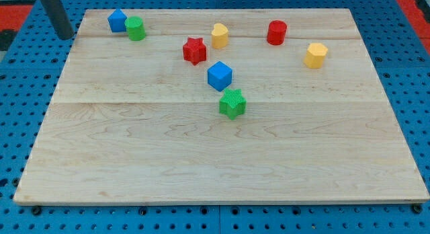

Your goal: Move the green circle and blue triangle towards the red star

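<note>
Green circle [136, 28] sits near the board's top-left corner, touching the blue triangle [117, 21] on its left; the pair lies side by side, running left-right w/ the triangle a bit nearer the view's top. Triangle's point direction: toward the view's top.

Red star [195, 50] is the landmark: the green/blue pair is well to its left and slightly toward the top, w/ bare wood board [134, 160] between, nothing in the way. Yellow block [220, 35], shape unclear, is just right of the star and a little higher. Red cylinder [277, 32] further right, then a yellow hexagon-ish block [316, 55] furthest right. Blue cube [219, 76] is below-right of the star, close; green star [232, 103] just below that cube, nearly touching.

My tip [66, 36] is far left of the red star, off the board's left edge, left of the blue triangle, not touching it. The rod is bare, no hand, holds nothing.
</note>
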`<state>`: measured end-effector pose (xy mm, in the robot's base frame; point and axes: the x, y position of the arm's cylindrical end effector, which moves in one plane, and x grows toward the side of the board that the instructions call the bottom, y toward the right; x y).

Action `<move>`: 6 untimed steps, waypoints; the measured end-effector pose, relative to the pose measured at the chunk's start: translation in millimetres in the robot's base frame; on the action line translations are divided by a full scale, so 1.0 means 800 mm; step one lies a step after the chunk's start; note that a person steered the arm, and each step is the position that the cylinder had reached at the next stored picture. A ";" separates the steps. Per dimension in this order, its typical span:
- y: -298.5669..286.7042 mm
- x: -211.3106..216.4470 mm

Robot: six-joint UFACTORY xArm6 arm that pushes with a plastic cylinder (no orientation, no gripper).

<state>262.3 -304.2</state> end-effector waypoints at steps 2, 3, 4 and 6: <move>0.092 -0.079; 0.109 -0.002; 0.118 0.049; 0.082 -0.051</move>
<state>221.7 -238.3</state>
